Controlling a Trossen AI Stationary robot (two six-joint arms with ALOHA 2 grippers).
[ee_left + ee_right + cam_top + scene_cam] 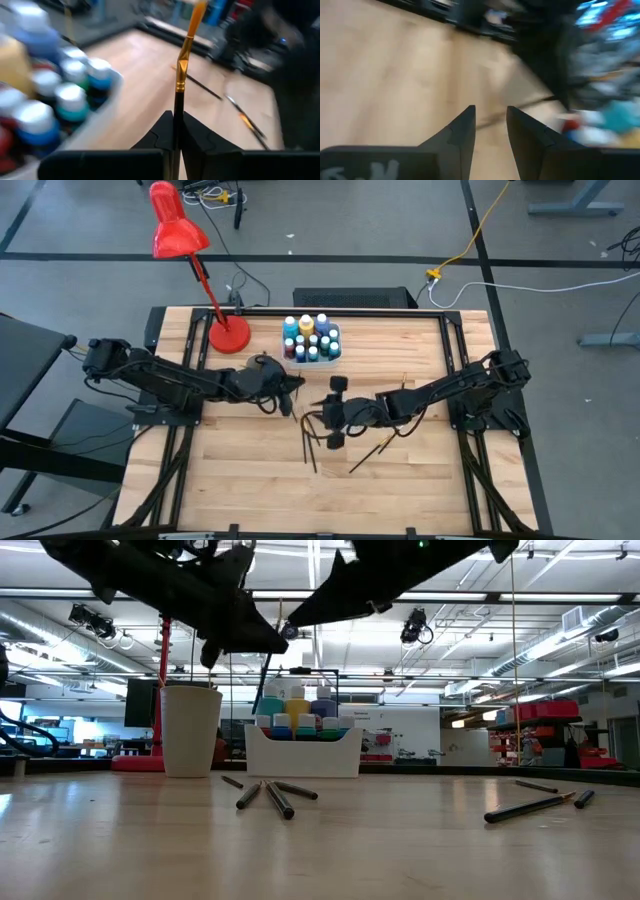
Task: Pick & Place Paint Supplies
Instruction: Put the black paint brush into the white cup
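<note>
Bench [250, 470] mid-area: left pincer [175, 137] clenched on brush [183, 65]; right pincer [491, 125] released, empty; bottles [311, 340] at far edge.

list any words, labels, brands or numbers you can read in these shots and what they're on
None can be read for certain.
Paint bottles in the white tray: any labels are too small or blurred.
Right gripper: pale marks on its body, cut off and blurred, unreadable.
Paintbrush held by the left gripper: no print visible.
White cup: plain.
Signs in the room behind: too far to read.
</note>
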